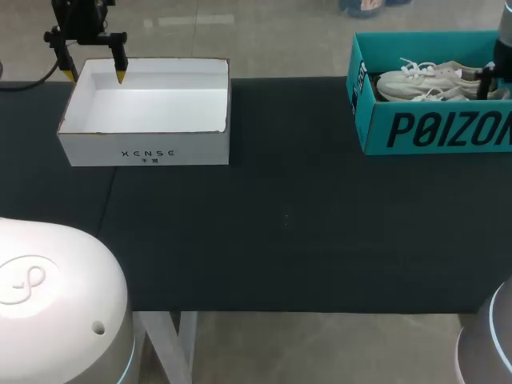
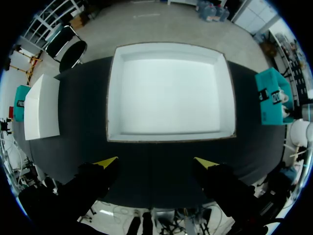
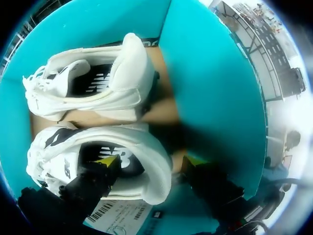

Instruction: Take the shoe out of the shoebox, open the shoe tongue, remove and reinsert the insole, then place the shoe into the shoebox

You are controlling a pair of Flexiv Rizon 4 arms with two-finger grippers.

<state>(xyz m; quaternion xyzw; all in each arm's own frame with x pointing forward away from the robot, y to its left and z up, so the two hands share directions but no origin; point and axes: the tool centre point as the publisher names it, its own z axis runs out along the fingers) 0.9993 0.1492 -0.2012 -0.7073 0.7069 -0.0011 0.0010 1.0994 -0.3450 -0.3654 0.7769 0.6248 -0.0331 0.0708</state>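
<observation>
Inside the teal shoebox [image 3: 210, 83], my right gripper [image 3: 149, 161] straddles the heel collar of the nearer white shoe [image 3: 146, 142]. One yellow-tipped finger is over the insole and the other outside the heel, spread wide and not pinching, placed, I judge, to lift it out. The shoe is laced and dark-lined, its opening facing my wrist; its twin [image 3: 98, 83] lies beyond. Across the black table [image 1: 280, 224], my left gripper [image 1: 94, 74] hangs wide, holding nothing, over an open white box [image 1: 144, 148].

Two white shoes [image 3: 93, 83], two teal shoeboxes [image 1: 424, 132], two white boxes [image 1: 148, 148], on one dark surface [image 1: 280, 240].
</observation>
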